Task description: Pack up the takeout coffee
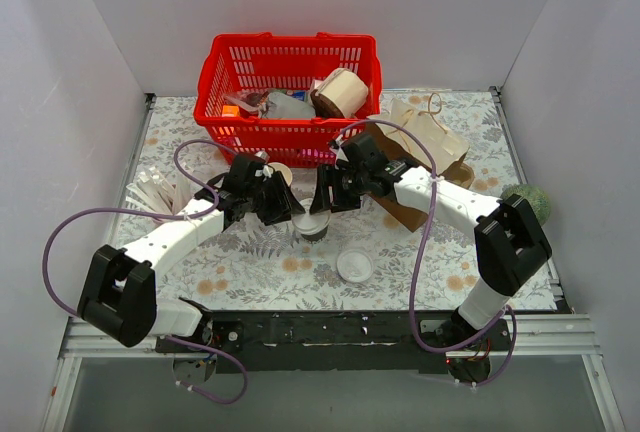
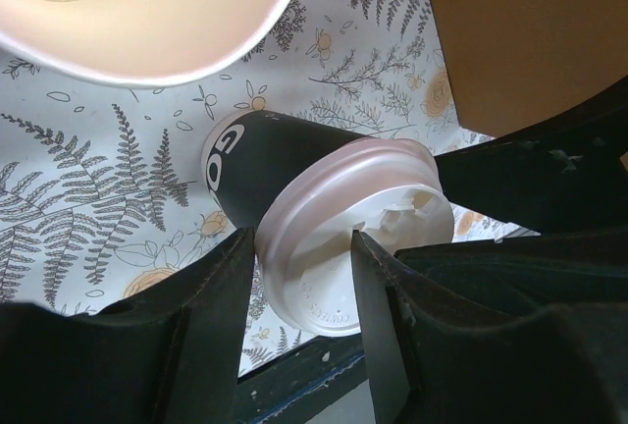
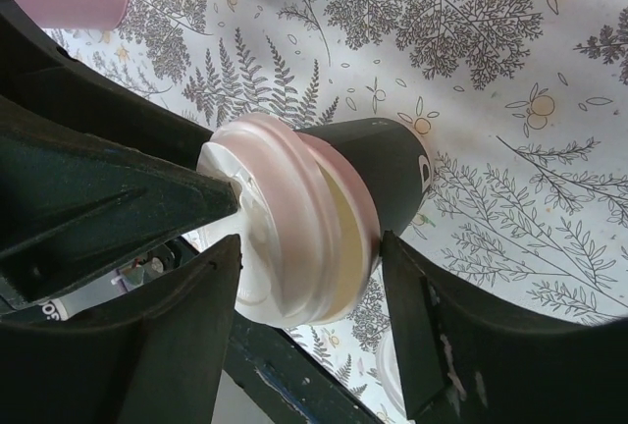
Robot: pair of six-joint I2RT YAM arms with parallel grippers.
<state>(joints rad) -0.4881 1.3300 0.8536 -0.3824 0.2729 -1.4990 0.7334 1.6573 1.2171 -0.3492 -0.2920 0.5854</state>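
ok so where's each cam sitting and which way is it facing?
Top external: above and behind the bases, looking down at the table; both arms show.
Left wrist: on the left arm, looking past the left gripper at the lidded cup; both fingers show.
Right wrist: on the right arm, looking past the right gripper at that cup's other side; both fingers show.
Shared: all three see the lidded cup.

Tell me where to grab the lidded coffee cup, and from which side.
Take the takeout coffee by its dark wall just under the white lid, jaws across the round body. It stands upright, and the lid's overhanging rim should stop slipping. Come from the right, probably: the right gripper straddles it, open, while the lidless cup crowds the far left.
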